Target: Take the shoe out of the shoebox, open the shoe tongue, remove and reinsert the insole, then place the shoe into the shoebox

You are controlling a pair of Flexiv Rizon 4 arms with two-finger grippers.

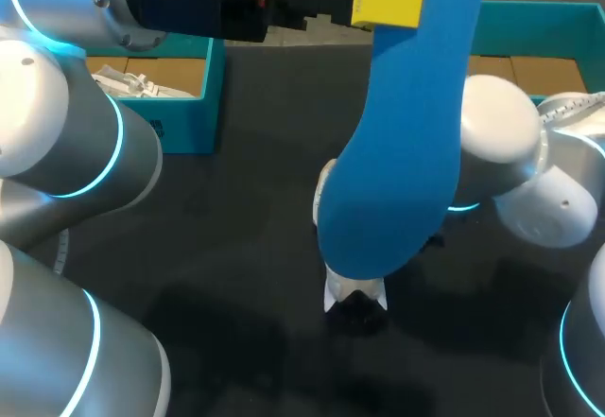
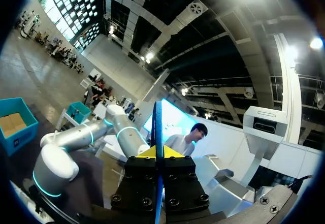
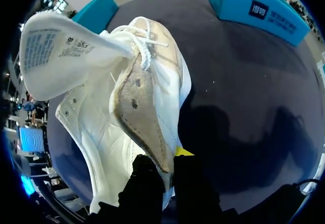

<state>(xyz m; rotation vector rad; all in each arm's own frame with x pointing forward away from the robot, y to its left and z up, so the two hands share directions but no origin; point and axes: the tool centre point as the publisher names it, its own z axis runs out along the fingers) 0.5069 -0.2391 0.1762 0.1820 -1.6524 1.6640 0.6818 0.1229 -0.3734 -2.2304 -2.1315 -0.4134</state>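
A blue insole (image 1: 406, 124) hangs high over the table, pinched at its left side edge by my left gripper (image 1: 386, 4), which is shut on it. In the left wrist view the insole (image 2: 158, 127) shows edge-on between the yellow tips. Beneath it the white shoe (image 1: 354, 292) stands on the dark table, mostly hidden by the insole. In the right wrist view the shoe (image 3: 101, 127) is close ahead, its tongue (image 3: 61, 51) folded back and open. My right gripper (image 3: 170, 162) is shut on the shoe's beige-lined collar edge (image 3: 142, 117).
A teal shoebox (image 1: 184, 105) with white paper inside stands at the back left. A second teal box part (image 1: 529, 25) lies at the back right. Bare dark tabletop (image 1: 246, 247) stretches left of the shoe.
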